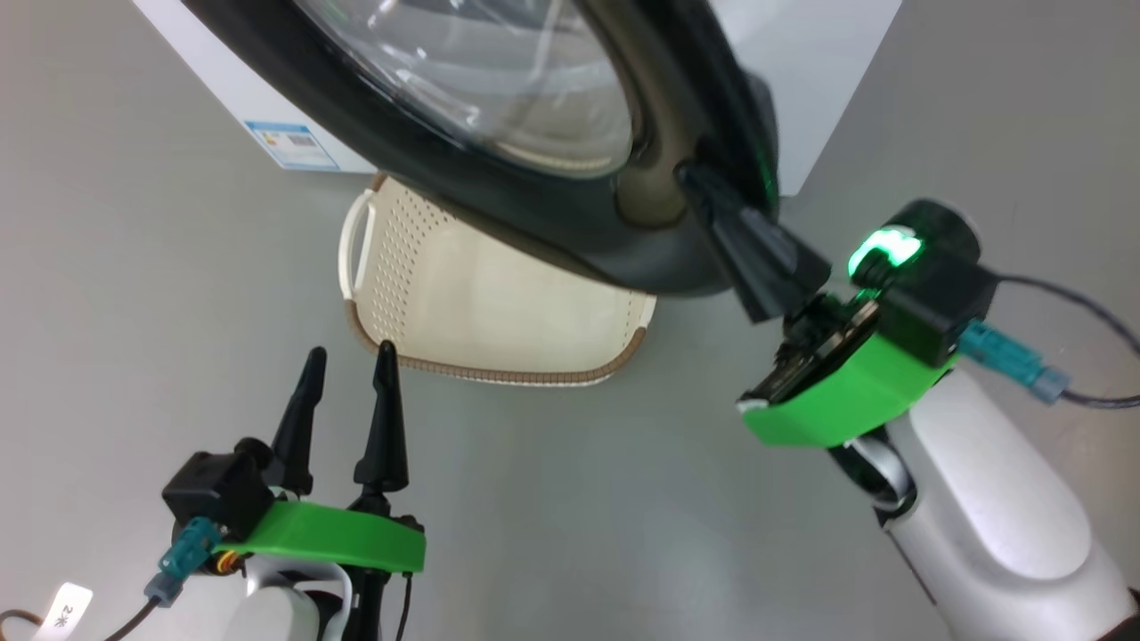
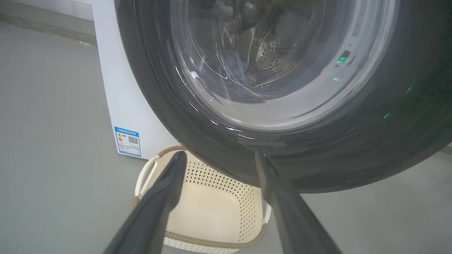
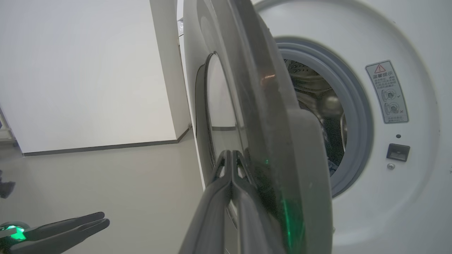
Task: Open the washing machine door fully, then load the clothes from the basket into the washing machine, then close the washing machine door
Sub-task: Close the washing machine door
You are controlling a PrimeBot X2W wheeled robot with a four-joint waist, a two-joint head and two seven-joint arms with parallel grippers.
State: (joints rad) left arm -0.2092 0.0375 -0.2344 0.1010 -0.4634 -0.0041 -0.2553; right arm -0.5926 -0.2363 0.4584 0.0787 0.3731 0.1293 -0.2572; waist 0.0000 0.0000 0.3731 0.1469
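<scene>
One washing machine door [image 1: 499, 206] | one basket [image 1: 499, 307] | left gripper [image 1: 349, 352], right gripper [image 1: 695, 180]

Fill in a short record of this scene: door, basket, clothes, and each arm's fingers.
door: partly open, standing out from the washer
basket: on the floor by the washer's base, looks empty, far part under the door
clothes: bluish fabric, apparently in the drum, seen through the door glass
left fingers: open, holding nothing, near the basket's rim
right fingers: shut, lying against the door's outer face near its edge
</scene>
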